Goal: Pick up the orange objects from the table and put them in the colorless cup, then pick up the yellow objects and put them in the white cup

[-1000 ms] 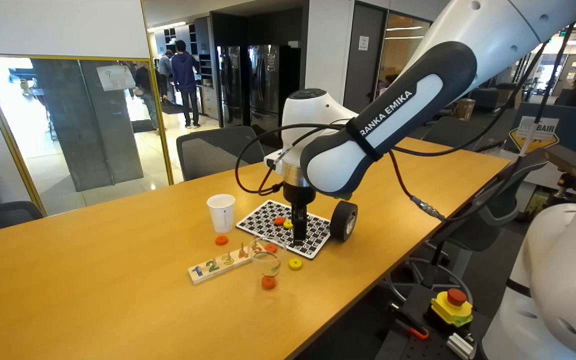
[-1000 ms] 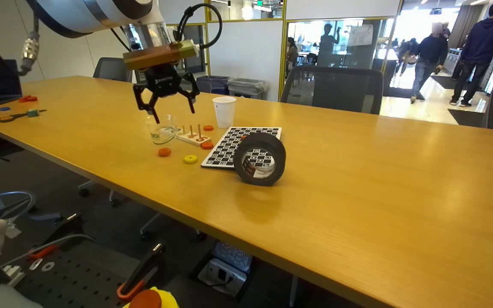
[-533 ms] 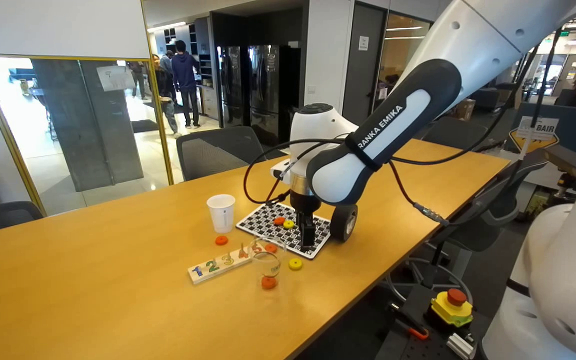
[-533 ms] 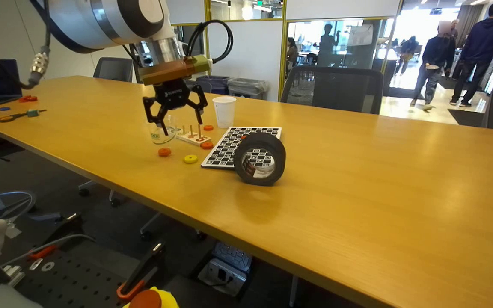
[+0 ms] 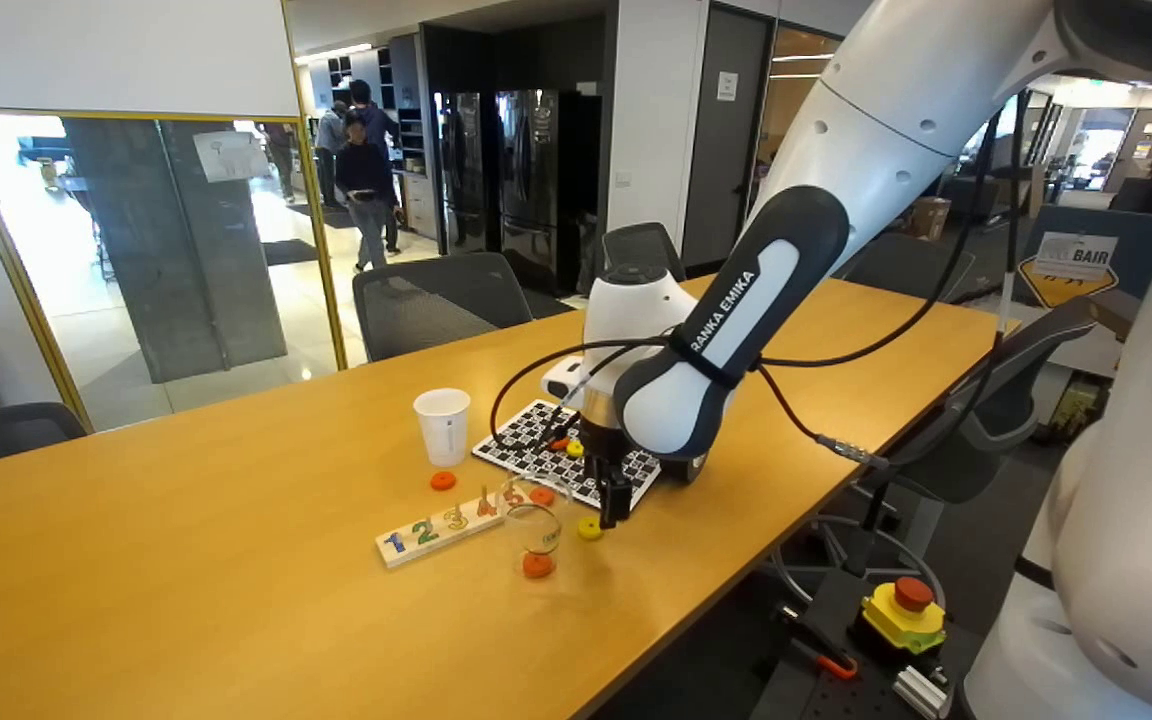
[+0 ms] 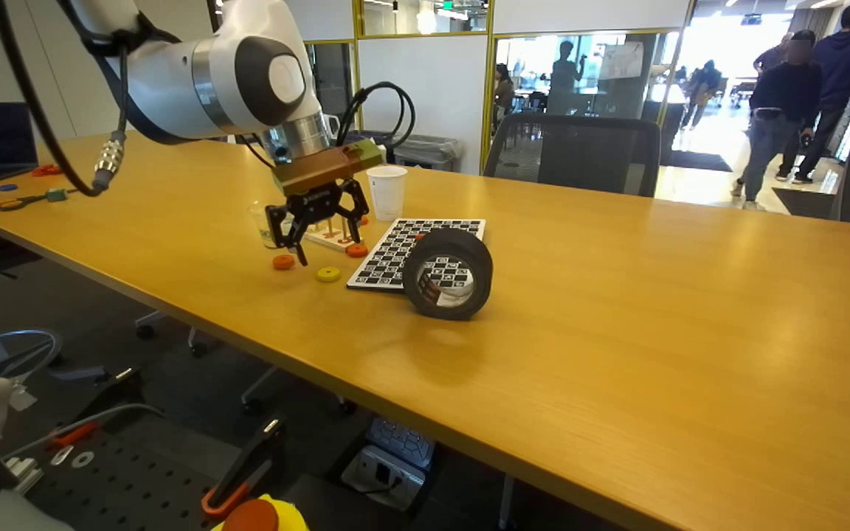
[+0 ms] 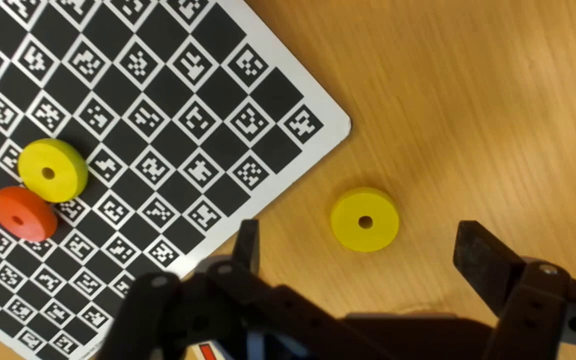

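Observation:
In the wrist view a yellow disc (image 7: 353, 235) lies on bare table between the fingers of my gripper (image 7: 358, 224), which stands open and touches nothing. An exterior view shows the gripper (image 6: 330, 251) low, just above that yellow disc (image 6: 328, 274). A second yellow disc (image 7: 50, 160) rests on the checkered board against an orange disc (image 7: 20, 207). More orange discs lie on the table: one near the white cup (image 5: 443, 481), one at the number strip's end (image 5: 542, 496), one by the colorless cup (image 6: 283, 262). The colorless cup (image 5: 534, 515) is partly hidden by the gripper in an exterior view. Upright stands the white cup (image 6: 387, 195).
The checkered board (image 7: 248, 120) lies flat beside the gripper. A black tape roll (image 6: 414, 273) stands on edge at the board's near side. The wooden number strip with pegs (image 5: 426, 535) lies next to the colorless cup. The table's edge (image 5: 696, 615) runs close by.
My gripper has come down and closer to the yellow disc on the bare table, staying open. The discs, cups and board have not moved. A person in the background has walked.

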